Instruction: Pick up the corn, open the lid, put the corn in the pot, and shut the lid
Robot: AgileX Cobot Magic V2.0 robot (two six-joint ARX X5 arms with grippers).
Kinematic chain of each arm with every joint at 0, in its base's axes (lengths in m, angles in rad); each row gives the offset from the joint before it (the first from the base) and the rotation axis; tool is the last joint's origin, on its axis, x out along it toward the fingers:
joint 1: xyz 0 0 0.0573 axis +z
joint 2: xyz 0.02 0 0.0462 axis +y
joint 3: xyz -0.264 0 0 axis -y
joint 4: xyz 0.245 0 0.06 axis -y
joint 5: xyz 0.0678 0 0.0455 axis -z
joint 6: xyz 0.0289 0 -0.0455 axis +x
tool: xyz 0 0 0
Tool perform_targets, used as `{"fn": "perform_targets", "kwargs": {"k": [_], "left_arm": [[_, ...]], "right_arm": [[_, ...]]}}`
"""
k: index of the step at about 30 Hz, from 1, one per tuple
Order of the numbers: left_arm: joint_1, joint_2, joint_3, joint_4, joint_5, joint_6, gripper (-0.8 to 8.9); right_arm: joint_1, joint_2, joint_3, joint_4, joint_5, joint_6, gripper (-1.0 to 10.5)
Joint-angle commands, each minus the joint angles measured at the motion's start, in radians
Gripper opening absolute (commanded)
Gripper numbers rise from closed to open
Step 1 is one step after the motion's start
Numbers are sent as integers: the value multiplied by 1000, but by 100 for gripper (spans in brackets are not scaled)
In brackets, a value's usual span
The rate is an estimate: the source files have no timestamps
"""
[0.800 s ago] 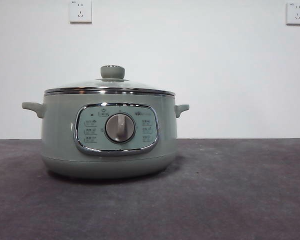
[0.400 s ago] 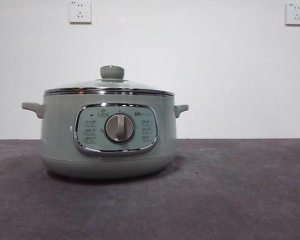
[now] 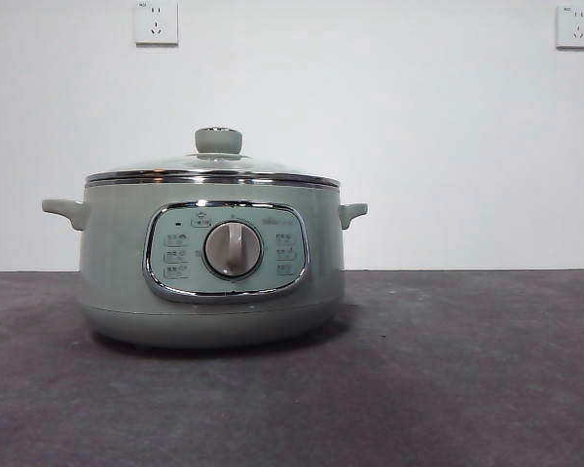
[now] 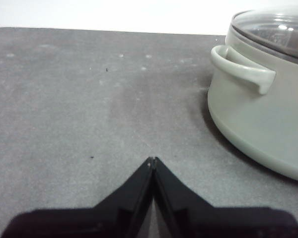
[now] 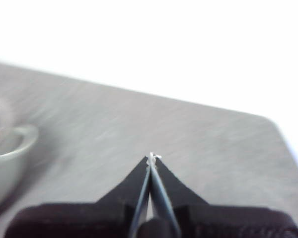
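Observation:
The sage-green pot (image 3: 212, 263) stands on the dark table, left of centre in the front view. Its glass lid (image 3: 214, 167) with a green knob rests on top, closed. No corn shows in any view. My left gripper (image 4: 153, 159) is shut and empty above the table, with the pot (image 4: 260, 104) and one side handle beside it. In the right wrist view my right gripper (image 5: 152, 157) is shut and empty, and the pot's other handle (image 5: 17, 144) shows blurred at the edge. Neither arm appears in the front view.
A white wall with two sockets (image 3: 156, 21) (image 3: 576, 25) rises behind the table. The grey table top (image 3: 448, 370) stretches to the right of the pot. A rounded table corner (image 5: 270, 124) shows in the right wrist view.

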Motion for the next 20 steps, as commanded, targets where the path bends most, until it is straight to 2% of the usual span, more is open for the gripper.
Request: {"fn": "perform_targets", "kwargs": {"k": [1,7,9,13,16,20], "left_arm": [[2,12,-10,2,-3,-5,-1],[2,39,-10,2,-3,-5,-1],[2,48,-10,2,-3,-5,-1],[2,69,-10,2,-3,-5,-1],[2,91,-10,2,-3,-5,-1],[2,115,-10,2,-3,-5,-1]], "right_arm": [[-42,-130,-245,159,0,21,1],[-89,-352,-548,292,-4,116,1],[-89,-412,-608,299,-6,118,1],[-89,-497,-684,305,-5,133,1],[-89,-547,-737,298,-5,171,1],[-89,-547,-736,250,-3,172,1]]}}
